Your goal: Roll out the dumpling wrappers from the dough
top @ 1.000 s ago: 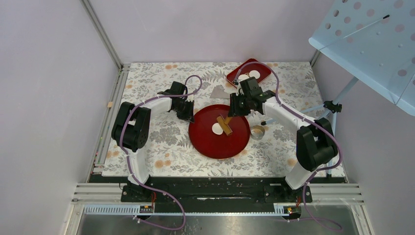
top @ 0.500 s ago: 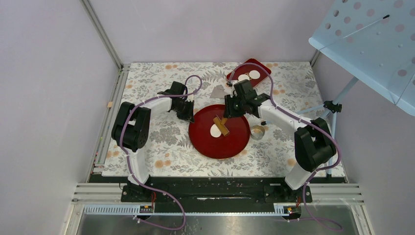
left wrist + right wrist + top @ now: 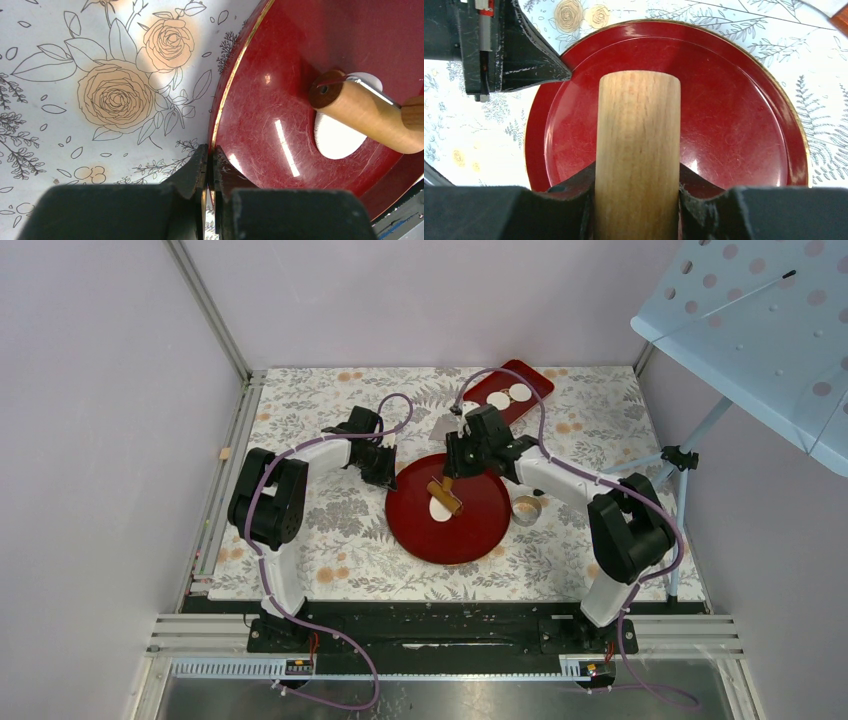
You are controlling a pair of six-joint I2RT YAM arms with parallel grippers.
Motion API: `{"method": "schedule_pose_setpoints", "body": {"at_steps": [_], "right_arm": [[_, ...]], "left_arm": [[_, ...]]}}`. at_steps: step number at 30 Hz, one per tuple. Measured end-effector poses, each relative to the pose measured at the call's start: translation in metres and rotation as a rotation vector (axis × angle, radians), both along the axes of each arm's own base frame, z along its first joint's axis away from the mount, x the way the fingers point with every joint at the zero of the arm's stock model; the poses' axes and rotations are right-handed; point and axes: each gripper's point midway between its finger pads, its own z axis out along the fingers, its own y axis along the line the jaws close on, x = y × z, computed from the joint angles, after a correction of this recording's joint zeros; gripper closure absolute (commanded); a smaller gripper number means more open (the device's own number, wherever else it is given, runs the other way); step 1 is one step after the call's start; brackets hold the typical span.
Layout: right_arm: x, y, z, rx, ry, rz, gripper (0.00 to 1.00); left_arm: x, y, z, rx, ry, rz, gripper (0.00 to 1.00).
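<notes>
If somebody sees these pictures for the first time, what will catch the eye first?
The large round red plate at the middle of the table draws the eye, with the left gripper shut on its rim. Above it, the right gripper holds a short wooden rolling pin over a flat white patch of dough. At the far edge, a rectangular red tray carries two thin white round wrappers.
</notes>
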Motion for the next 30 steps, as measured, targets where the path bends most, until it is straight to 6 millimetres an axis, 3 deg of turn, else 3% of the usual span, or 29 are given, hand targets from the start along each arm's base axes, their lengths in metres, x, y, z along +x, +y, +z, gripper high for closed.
{"method": "schedule_pose_setpoints", "body": {"at_steps": [5,11,16,20,25,30], "right_arm": [[-0.008,0.012,0.002,0.017,-0.023,0.032,1.00],[-0.051,0.037,-0.005,0.061,0.018,0.149,1.00],[-0.059,0.043,-0.003,0.086,0.036,0.190,1.00],[-0.069,0.040,0.004,0.082,0.061,0.235,1.00],[-0.084,0.015,0.022,0.054,0.060,0.233,1.00],[-0.065,-0.005,0.051,0.084,-0.028,0.127,1.00]], "left_arm": [[0.000,0.000,0.000,0.000,0.000,0.001,1.00],[0.000,0.001,0.000,0.000,0.000,0.002,1.00],[0.000,0.001,0.000,-0.001,0.000,0.002,1.00],[0.000,0.001,0.000,0.000,0.000,0.002,1.00],[0.000,0.001,0.000,-0.001,0.000,0.002,1.00],[0.000,0.001,0.000,0.000,0.000,0.002,1.00]]}}
